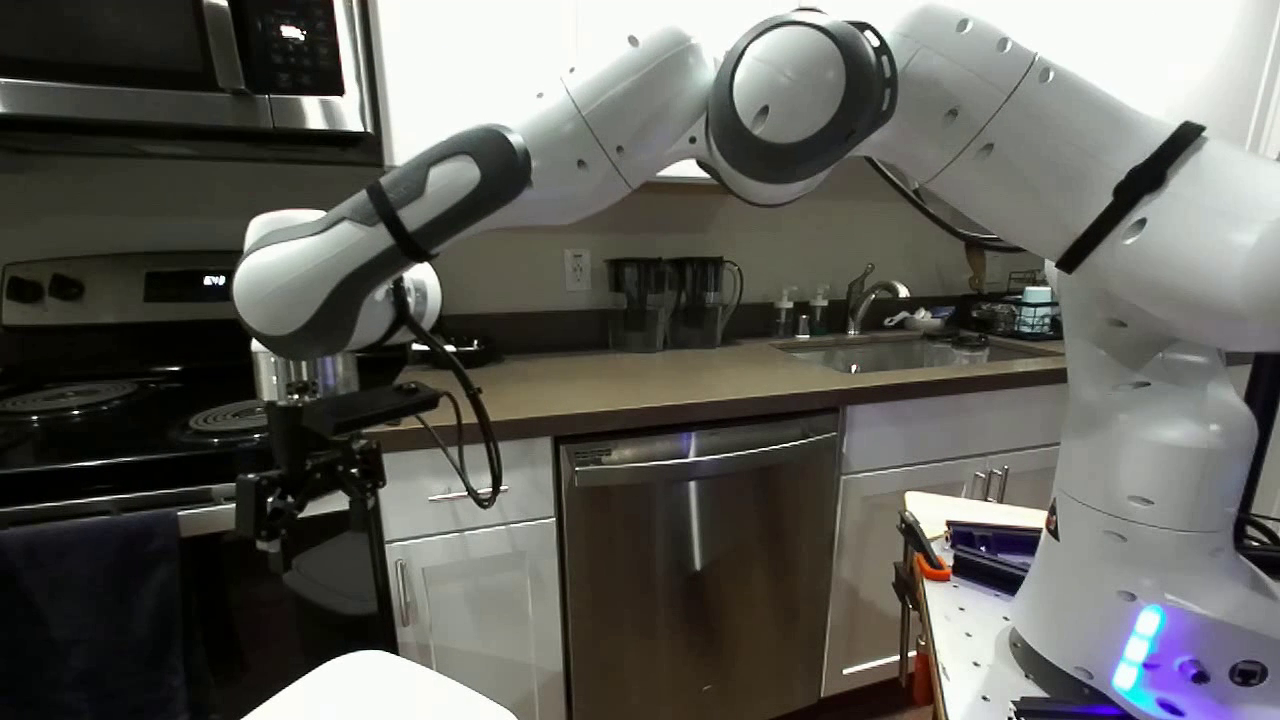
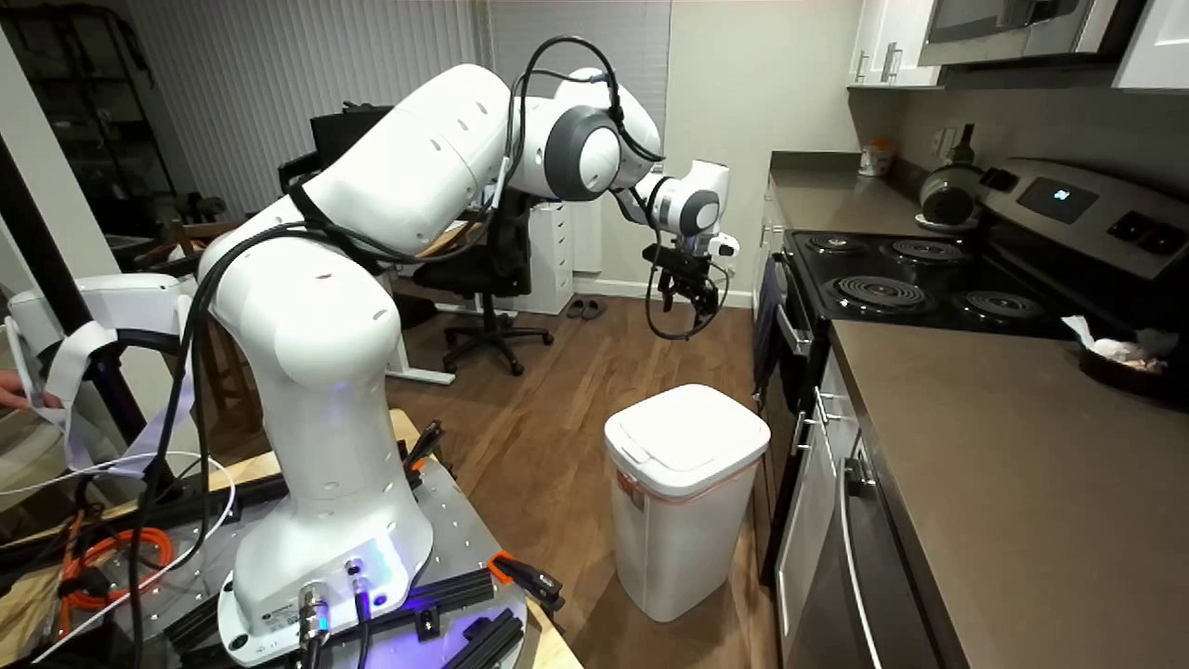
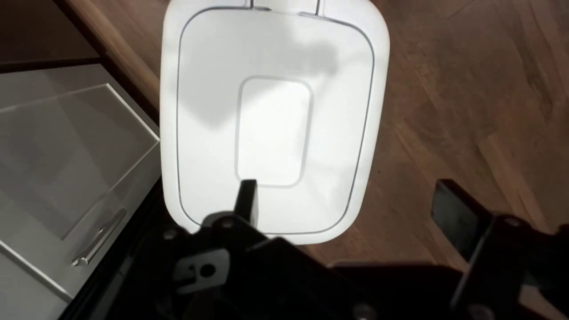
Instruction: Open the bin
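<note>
White bin (image 2: 685, 520) closed, hand (image 3: 346, 200) spread wide

It's on the floor (image 2: 548, 465), lower centre of an exterior view. Looks like light, stiff plastic, liable to skid; the smooth lid (image 3: 273, 129) should be slippery. That tab-like strip (image 3: 284, 5), top of the wrist view, may be the spot to press. Left in that view, a cabinet (image 3: 75, 160) and its metal handle (image 3: 102, 237) crowd close, likely hampering a side reach.

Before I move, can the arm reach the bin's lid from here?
Probably yes: the open gripper hangs higher than the lid, and no view shows anything blocking the way down.
</note>
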`<act>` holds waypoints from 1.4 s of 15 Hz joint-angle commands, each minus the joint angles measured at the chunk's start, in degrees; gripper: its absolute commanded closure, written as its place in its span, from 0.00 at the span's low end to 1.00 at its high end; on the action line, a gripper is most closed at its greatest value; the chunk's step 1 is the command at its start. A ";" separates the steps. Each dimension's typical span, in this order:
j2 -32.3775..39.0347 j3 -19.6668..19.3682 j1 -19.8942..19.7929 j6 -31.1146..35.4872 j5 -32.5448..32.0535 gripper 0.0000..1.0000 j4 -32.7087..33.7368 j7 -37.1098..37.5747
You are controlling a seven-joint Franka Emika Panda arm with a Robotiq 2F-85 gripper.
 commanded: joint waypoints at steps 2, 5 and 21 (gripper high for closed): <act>5.43 0.11 -0.15 -2.58 0.44 0.00 4.57 -2.37; 8.15 0.39 -0.25 -2.20 0.66 0.00 5.16 -2.93; 19.31 -1.44 1.32 -3.07 -0.92 0.00 13.18 -3.30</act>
